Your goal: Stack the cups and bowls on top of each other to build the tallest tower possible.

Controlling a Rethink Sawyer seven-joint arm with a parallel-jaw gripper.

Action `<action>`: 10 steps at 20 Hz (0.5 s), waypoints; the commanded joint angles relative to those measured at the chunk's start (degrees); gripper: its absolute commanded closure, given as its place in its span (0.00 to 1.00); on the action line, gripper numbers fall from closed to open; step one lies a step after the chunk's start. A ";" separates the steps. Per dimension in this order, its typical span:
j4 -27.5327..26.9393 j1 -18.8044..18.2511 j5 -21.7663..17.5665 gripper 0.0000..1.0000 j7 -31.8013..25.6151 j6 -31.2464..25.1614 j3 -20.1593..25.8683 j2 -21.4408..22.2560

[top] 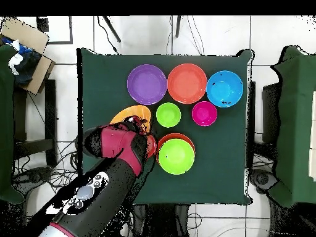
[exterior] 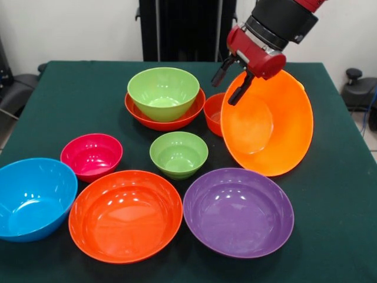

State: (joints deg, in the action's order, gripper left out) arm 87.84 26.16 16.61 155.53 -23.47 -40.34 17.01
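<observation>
Orange large bowl [exterior: 272,127] is tilted at my gripper [exterior: 234,81], jaws open across its upper rim, one finger inside and one outside. Its mouth is facing the front camera and its lower edge is looking just off the green table [exterior: 76,94], or barely touching; I cannot tell which. The tower [exterior: 164,100] is sitting just beside me: a medium lime green bowl [exterior: 163,92] nested in a wide red-orange bowl [exterior: 150,121]. A small red-orange bowl [exterior: 214,113] is wedged between the tower and the orange bowl, partly hidden behind it.

Risks, as I am judging them: a rim pinch on glossy plastic is slipping easily, and the bowl is steeply tilted, so it could swing or drop. Moving across, its low edge could be clipping the small red-orange bowl or knocking the lime green one off centre. Releasing while tilted would be landing it crooked.

Loose on the table: small lime green bowl [exterior: 178,154], magenta [exterior: 91,156], blue [exterior: 32,197], big red-orange [exterior: 125,215], purple [exterior: 238,211].
</observation>
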 commanded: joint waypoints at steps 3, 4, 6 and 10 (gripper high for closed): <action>2.74 -0.48 -0.90 0.00 5.12 1.34 6.77 -0.62; 2.72 -0.45 -0.98 0.00 5.02 1.27 6.71 -0.62; 2.90 -0.67 -1.24 0.00 4.53 1.37 6.91 -0.37; 2.83 -0.77 -1.45 0.00 4.30 1.46 6.82 -0.40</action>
State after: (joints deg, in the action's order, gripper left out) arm 88.84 26.16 16.61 155.53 -23.47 -40.35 17.86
